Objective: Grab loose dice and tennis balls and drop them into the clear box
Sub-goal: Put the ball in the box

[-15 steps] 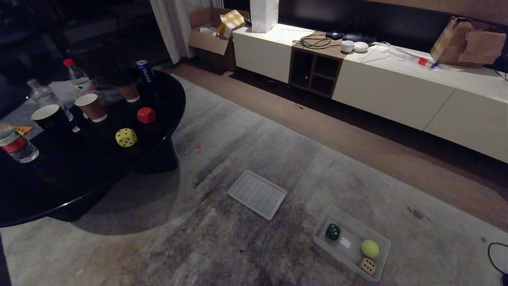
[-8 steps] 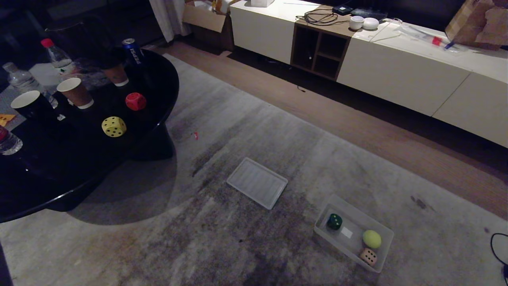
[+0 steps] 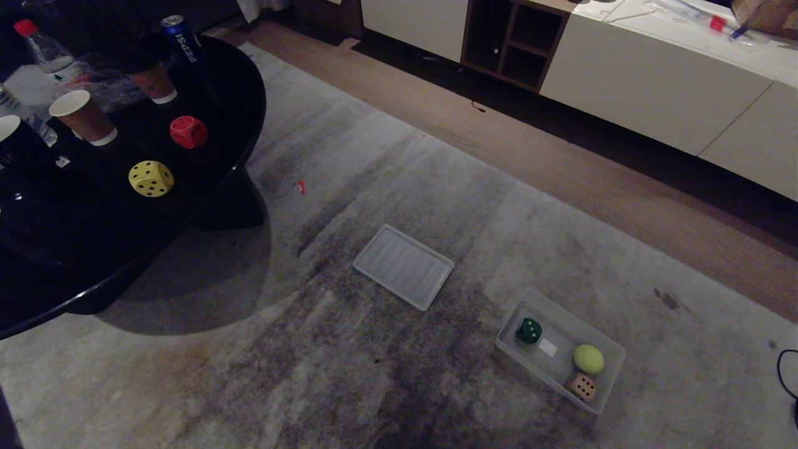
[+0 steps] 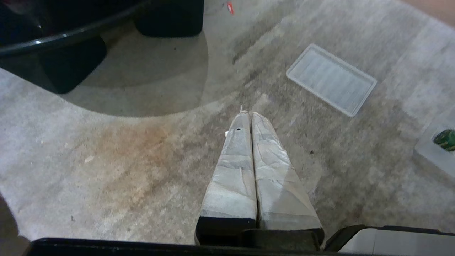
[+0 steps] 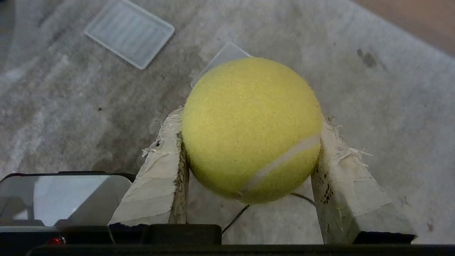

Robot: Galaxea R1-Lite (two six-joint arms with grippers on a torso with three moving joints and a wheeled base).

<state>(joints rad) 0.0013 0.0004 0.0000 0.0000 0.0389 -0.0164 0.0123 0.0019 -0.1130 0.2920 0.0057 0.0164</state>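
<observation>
1. The grey rug [image 3: 386, 349] is the working floor — everything that takes part in the drop-off lies on it, low enough for an arm to reach down to.
2. The black round table [image 3: 75, 249] stands on the robot's left. It bears paper cups, bottles and a cola can, and among them the two dice not yet collected: the yellow die [image 3: 151, 178] and, just behind it, the red die [image 3: 188, 131]. By my judgement they sit there because their turn has not come.
3. The flat ribbed panel [image 3: 404, 266] lies on the rug between table and box, apart from both — probably the box's lid, set aside so the opening stays free.
4. The clear box [image 3: 614, 380] rests on the rug to the robot's right, open on top. Inside are the dark green die [image 3: 528, 330], a tennis ball [image 3: 588, 358] and the tan die [image 3: 581, 386], so about half the load is in.
5. The right gripper [image 5: 250, 142] clasps the second tennis ball [image 5: 249, 124] between its taped fingers, above the rug, with a corner of the box showing beyond the ball — held ready for release there.
6. The left gripper [image 4: 249, 115] hangs over bare rug, fingers pressed together on nothing, idle.
</observation>
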